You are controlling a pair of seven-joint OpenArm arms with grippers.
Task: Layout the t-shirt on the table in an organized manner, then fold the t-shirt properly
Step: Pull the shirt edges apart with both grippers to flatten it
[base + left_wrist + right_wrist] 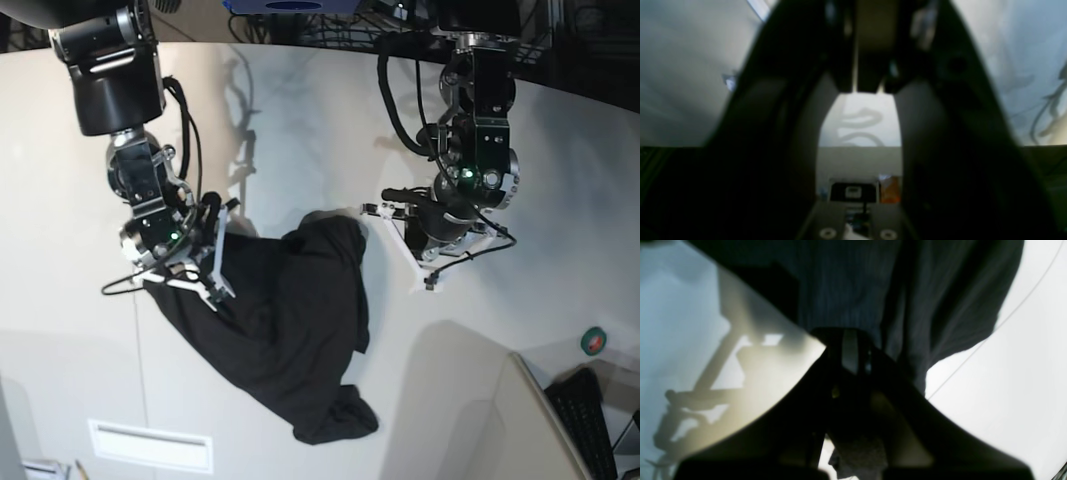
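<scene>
The black t-shirt [285, 320] lies bunched and wrinkled on the off-white table [300, 120], trailing toward the near edge. My right gripper [220, 255] is shut on its upper left edge. In the right wrist view the dark cloth [873, 290] hangs past the closed fingertips of my right gripper [850, 336], over the table [1007, 390]. My left gripper [385, 212] is shut just right of the shirt's upper right corner, a small gap apart. The left wrist view shows my left gripper [867, 88] with jaws together, bare table [680, 83] around it and no cloth between them.
A small white rectangular plate [150, 445] lies at the near left. A green round object [595, 340] and a dark keyboard [590, 410] sit on the table at the near right. A thin seam [973, 350] crosses the tabletop. Cables hang from both arms.
</scene>
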